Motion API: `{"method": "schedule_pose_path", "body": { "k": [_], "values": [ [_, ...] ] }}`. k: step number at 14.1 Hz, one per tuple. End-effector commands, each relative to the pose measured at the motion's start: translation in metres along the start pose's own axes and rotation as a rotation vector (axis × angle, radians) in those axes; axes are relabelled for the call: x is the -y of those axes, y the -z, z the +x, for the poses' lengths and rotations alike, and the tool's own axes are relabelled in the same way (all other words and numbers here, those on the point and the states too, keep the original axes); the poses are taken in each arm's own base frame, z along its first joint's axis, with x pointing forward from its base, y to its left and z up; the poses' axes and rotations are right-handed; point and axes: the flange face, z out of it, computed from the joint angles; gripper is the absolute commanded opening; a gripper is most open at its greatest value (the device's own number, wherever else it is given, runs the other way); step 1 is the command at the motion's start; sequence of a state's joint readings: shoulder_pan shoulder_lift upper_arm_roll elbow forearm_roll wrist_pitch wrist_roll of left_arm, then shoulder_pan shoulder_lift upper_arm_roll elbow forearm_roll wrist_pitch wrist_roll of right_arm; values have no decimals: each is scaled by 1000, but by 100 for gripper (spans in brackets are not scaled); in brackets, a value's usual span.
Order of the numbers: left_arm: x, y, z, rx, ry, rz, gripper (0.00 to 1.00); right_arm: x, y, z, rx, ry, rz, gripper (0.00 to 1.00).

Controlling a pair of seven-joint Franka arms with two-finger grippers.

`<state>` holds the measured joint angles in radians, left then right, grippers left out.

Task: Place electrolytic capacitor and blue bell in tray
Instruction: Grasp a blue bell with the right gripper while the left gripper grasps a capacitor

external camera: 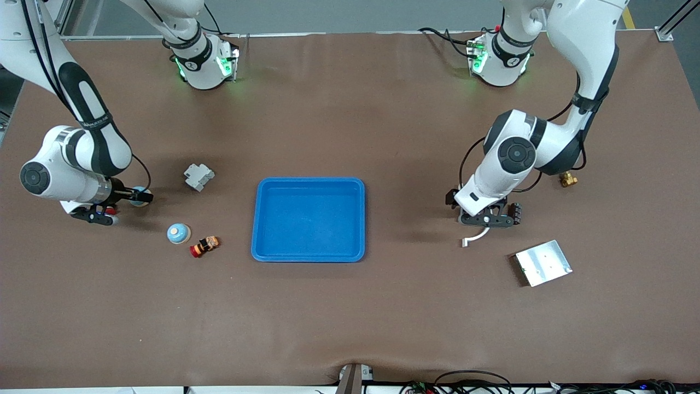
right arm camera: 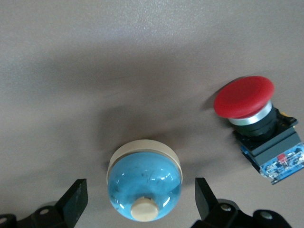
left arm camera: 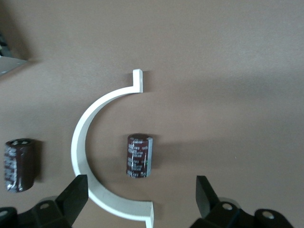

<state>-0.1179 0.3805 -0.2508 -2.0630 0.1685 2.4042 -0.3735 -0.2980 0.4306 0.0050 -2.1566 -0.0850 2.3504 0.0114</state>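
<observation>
- Reading the clock on the front view, twelve pointing at the robots' bases: the tray is sitting empty mid-counter, and neither part is in it yet.
- The left gripper is hovering low at about the tray's three o'clock, toward the left arm's end. Its fingers are spread wide with nothing between them.
- The electrolytic capacitor is lying on its side on the counter, lined up with the gap between those fingers and cupped inside a white curved bracket.
- It is looking like a light, rigid little can with a smooth sleeve, so I am expecting it to roll if nudged. The best hold is across the barrel, mid-length.
- One finger is sitting right by the bracket's arc, so closing could be catching that piece too.
- A second capacitor is lying just outside the arc.
- The right gripper is hanging at about the tray's nine o'clock, toward the right arm's end, fingers wide apart and empty.
- The blue bell is resting on the counter between those fingers, with a red push button beside it.
- The bell's glossy dome is looking hard and slippery. I would be pinching low at its widest part, by the cream rim, not up on the curve.
</observation>
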Motion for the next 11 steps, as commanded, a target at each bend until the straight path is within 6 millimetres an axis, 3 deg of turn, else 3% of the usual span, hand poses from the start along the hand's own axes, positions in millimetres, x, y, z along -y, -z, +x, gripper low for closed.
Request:
{"method": "schedule_pose_path", "body": {
  "k": [1,3,7,10,11],
  "values": [
    [-2,-13,-2,-25,0,-3,100,0,-6,1,2,15,-11,100],
    [-1,-23,-4,-25,3,-10,100,0,-15,2,7,18,-10,100],
    [2,-45,-11,-46,-12,-20,100,-5,-13,3,3,27,-13,99],
    [3,-53,-12,-50,-29,-13,100,-5,-12,3,9,26,-13,59],
    [4,-56,-13,-51,-34,-5,100,-6,-11,3,8,27,-14,52]
  ]
}}
